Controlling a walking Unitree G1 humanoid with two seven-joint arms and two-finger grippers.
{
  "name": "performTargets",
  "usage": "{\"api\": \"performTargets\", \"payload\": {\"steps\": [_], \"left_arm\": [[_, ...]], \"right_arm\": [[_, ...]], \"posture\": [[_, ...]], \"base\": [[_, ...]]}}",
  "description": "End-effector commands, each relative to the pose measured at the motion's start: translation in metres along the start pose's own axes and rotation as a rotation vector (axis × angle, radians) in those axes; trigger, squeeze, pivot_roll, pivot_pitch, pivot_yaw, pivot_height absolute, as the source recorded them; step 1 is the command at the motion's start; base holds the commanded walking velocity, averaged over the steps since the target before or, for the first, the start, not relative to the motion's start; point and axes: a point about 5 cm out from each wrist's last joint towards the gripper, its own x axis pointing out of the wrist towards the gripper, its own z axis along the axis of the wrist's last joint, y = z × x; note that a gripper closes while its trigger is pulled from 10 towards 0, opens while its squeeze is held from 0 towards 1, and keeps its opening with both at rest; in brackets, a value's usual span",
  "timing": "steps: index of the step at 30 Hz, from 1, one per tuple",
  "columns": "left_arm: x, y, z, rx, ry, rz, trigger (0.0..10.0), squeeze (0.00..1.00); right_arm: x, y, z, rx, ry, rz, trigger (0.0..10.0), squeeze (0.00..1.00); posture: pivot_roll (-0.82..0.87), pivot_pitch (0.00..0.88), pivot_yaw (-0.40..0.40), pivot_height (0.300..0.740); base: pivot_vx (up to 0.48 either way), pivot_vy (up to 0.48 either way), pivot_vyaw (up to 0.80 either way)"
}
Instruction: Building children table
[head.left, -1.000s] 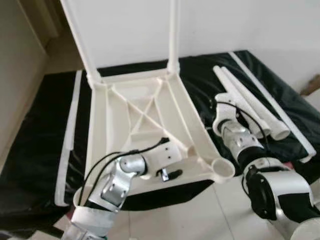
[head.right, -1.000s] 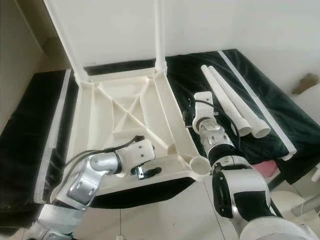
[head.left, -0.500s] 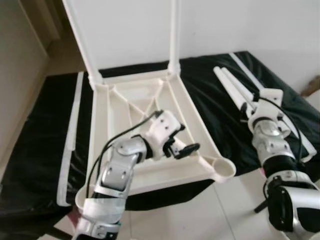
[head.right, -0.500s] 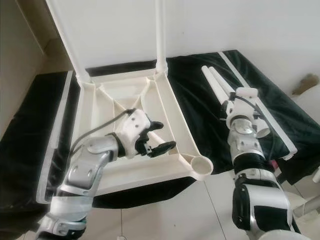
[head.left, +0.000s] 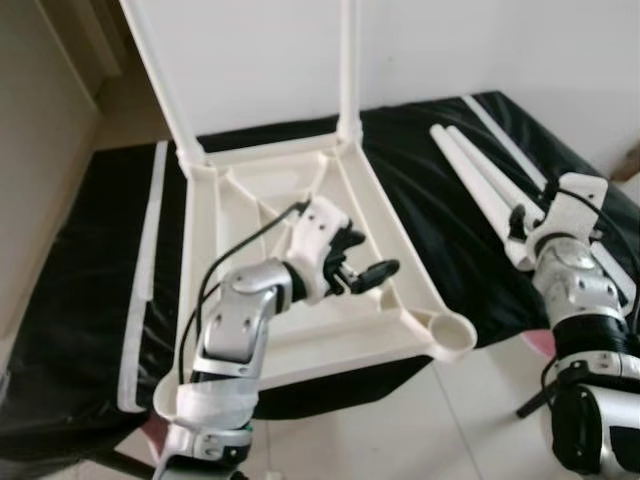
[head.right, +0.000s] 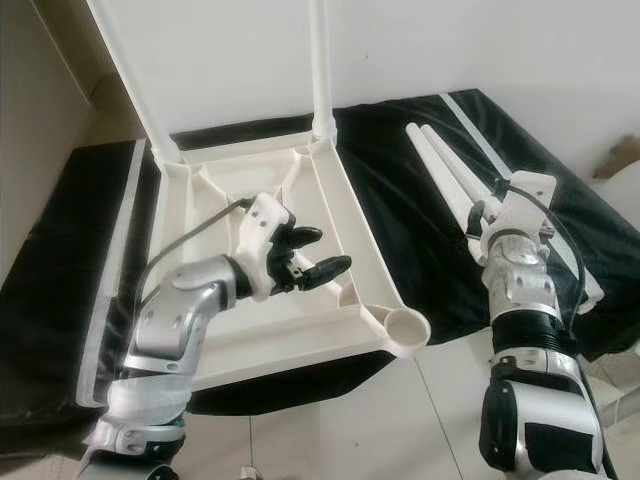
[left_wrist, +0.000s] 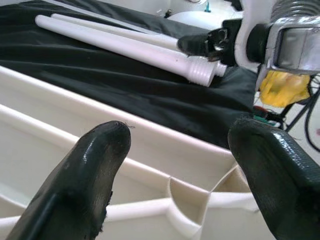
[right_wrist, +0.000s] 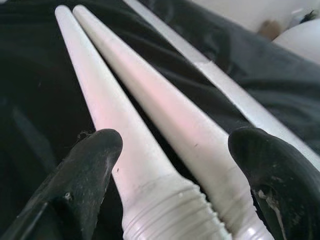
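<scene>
- Now the upside-down white plastic table top (head.right: 210, 200) lies on the black sheet (head.right: 400, 180), with two legs already standing.
- Right gripper (right_wrist: 170, 165), fingers wide, empty, straddles the threaded ends of two loose white tapered plastic legs (head.right: 445, 170).
- Left gripper (head.right: 318, 255) hovers wide and empty over the ribs.
- Probably the legs are light, stiff and smooth; gripping near the thread seems best.

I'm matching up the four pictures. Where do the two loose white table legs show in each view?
Left eye view: loose legs on the right, beside the upturned tabletop.
Right eye view: right of centre.
Left wrist view: across the top, threaded ends rightward.
Right wrist view: centre, running away between the right hand fingers.
Shared landmark: the black cloth under them.
</scene>
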Motion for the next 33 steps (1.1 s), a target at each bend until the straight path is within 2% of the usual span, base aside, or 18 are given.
{"api": "performTargets", "payload": {"steps": [1,3,4,6,9,12,15,21,23,27,30,33], "left_arm": [[-0.001,0.011,-0.002,-0.030,0.010,0.226,10.0,0.00],[-0.001,-0.003,0.004,0.007,-0.023,0.144,10.0,0.00],[-0.001,-0.003,0.004,0.007,-0.023,0.144,10.0,0.00],[-0.001,-0.019,0.012,0.061,-0.068,0.053,10.0,0.00],[-0.002,-0.029,0.017,0.084,-0.085,-0.008,10.0,0.00],[-0.002,-0.032,0.019,0.079,-0.091,-0.023,10.0,0.00],[0.002,-0.035,0.024,0.064,-0.095,-0.027,10.0,0.00],[0.002,-0.037,0.026,0.055,-0.096,-0.025,10.0,0.00],[0.003,-0.041,0.028,0.048,-0.100,-0.021,10.0,0.00],[0.001,-0.044,0.029,0.043,-0.103,-0.018,10.0,0.00],[0.001,-0.044,0.031,0.037,-0.108,-0.005,10.0,0.00],[0.000,-0.044,0.032,0.037,-0.108,-0.001,10.0,0.00]], "right_arm": [[0.002,0.006,0.004,0.002,0.037,0.041,10.0,0.00],[0.006,0.010,0.006,0.001,0.104,0.074,10.0,0.00],[0.006,0.010,0.006,0.001,0.104,0.074,10.0,0.00],[0.008,0.010,0.009,0.025,0.150,0.090,10.0,0.00],[0.008,0.012,0.014,0.012,0.158,0.104,10.0,0.00],[0.008,0.015,0.017,0.009,0.172,0.124,10.0,0.00],[0.009,0.025,0.031,0.033,0.200,0.206,10.0,0.00],[0.010,0.030,0.038,0.038,0.214,0.243,10.0,0.00],[0.012,0.036,0.043,0.037,0.270,0.294,10.0,0.00],[0.010,0.041,0.041,0.036,0.335,0.330,10.0,0.00],[0.004,0.051,0.026,0.050,0.463,0.411,10.0,0.00],[0.002,0.052,0.024,0.055,0.496,0.438,10.0,0.00]], "posture": [[-0.01,0.054,0.101,0.740],[-0.01,0.074,0.116,0.740],[-0.01,0.074,0.116,0.740],[-0.01,0.079,0.119,0.740],[-0.01,0.091,0.122,0.740],[-0.01,0.108,0.126,0.740],[0.00,0.130,0.131,0.740],[0.00,0.135,0.133,0.740],[0.01,0.143,0.133,0.740],[0.01,0.143,0.131,0.740],[0.02,0.142,0.128,0.740],[0.02,0.142,0.126,0.740]], "base": [[0.000,0.000,0.00],[0.000,0.000,0.00],[0.000,0.000,0.00],[0.000,0.000,0.00],[0.000,0.000,0.00],[0.000,0.000,0.00],[0.000,0.000,0.00],[0.000,0.000,0.00],[0.000,0.000,0.00],[0.000,0.000,0.00],[0.000,0.000,0.00],[0.000,0.000,0.00]]}}
